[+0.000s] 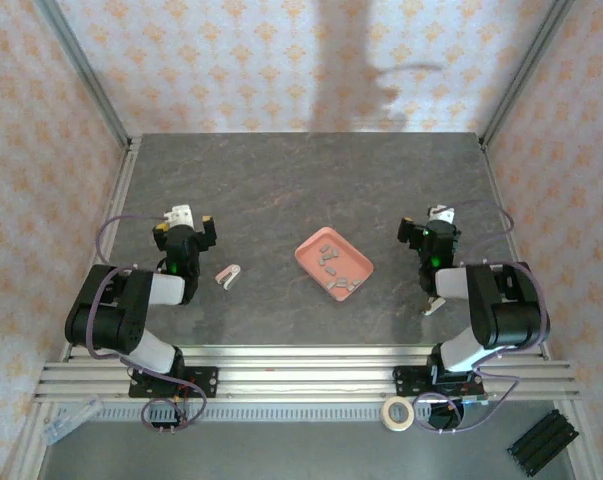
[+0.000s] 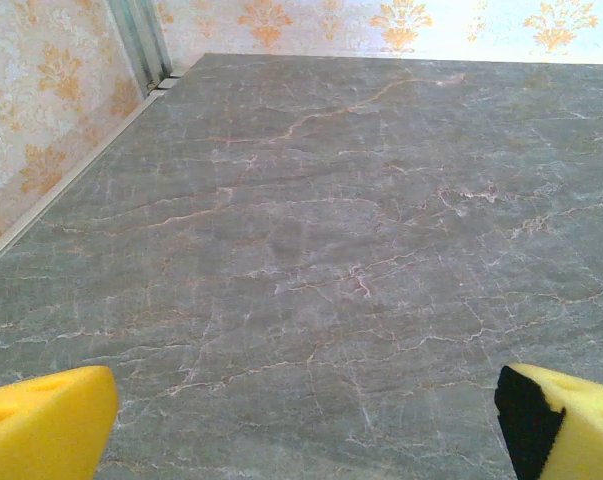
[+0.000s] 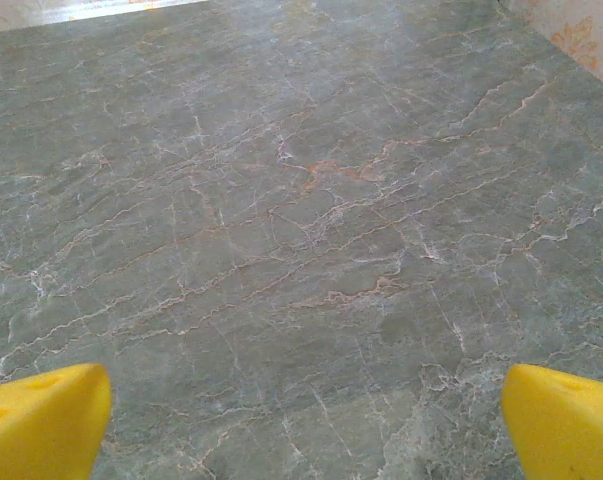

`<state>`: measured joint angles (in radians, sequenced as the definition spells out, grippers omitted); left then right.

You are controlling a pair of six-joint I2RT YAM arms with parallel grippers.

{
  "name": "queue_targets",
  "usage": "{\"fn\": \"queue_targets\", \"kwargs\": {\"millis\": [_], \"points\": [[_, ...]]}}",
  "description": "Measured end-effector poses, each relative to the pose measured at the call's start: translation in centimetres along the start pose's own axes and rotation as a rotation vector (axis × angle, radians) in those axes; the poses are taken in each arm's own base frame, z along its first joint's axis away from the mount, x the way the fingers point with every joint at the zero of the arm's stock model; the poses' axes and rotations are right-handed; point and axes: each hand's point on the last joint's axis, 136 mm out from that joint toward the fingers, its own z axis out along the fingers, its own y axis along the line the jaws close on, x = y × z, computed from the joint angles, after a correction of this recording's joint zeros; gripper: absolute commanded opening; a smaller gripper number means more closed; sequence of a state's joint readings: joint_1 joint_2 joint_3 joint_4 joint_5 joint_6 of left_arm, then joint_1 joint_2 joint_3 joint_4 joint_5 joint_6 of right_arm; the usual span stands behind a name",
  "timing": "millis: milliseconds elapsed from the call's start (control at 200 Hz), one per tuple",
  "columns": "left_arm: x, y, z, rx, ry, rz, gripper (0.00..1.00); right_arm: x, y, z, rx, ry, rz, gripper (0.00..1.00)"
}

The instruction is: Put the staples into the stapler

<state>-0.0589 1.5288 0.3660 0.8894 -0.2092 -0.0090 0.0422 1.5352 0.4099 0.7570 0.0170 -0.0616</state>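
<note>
Left arm (image 1: 121, 315): at 8 o'clock of the table (image 1: 311, 170), folded, with its wrist pointing toward 12 o'clock.
Left gripper (image 1: 186, 224) (image 2: 301, 430): at 9 o'clock of the table's centre, jaws spread wide and holding nothing. In the left wrist view its yellow pads (image 2: 41, 428) sit in the two lower corners with bare grey marble between them.
Stapler (image 1: 228, 273): pale pink and white, lying on the table at 8 o'clock of the centre. It is between 4 and 5 o'clock of the left gripper, near it but apart, and too small to tell how its arms stand.
Tray (image 1: 307, 247): salmon-pink rectangle, turned cornerwise, just off the centre at 5 o'clock. It lies at 3 o'clock of the stapler, well apart from it.
Staples (image 1: 331, 266): several small grey blocks scattered inside the tray, mostly toward its 8 o'clock side.
Tape roll (image 1: 398, 412): on the aluminium rails (image 1: 301, 375) at the near edge, between 7 and 8 o'clock of the right arm's base.
Right gripper (image 1: 430, 230) (image 3: 301, 425): at 3 o'clock of the centre, between 2 and 3 o'clock of the tray and well apart from it, jaws wide and empty. In the right wrist view its pads flank bare marble.
Right arm (image 1: 496, 310): at 4 o'clock, folded.
</note>
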Motion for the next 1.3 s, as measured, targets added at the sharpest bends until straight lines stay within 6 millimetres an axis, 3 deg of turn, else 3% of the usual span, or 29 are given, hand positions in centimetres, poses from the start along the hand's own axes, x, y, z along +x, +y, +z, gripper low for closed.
{"fn": "queue_targets", "kwargs": {"millis": [1106,1301], "points": [[0.0,0.0,0.0,0.000,0.000,0.000,1.00,0.0,0.0,0.0,-0.005,0.001,0.001,1.00],[0.0,-1.1,0.2,0.071,0.012,0.009,1.00,0.0,0.0,0.0,-0.004,0.001,0.002,1.00]]}}
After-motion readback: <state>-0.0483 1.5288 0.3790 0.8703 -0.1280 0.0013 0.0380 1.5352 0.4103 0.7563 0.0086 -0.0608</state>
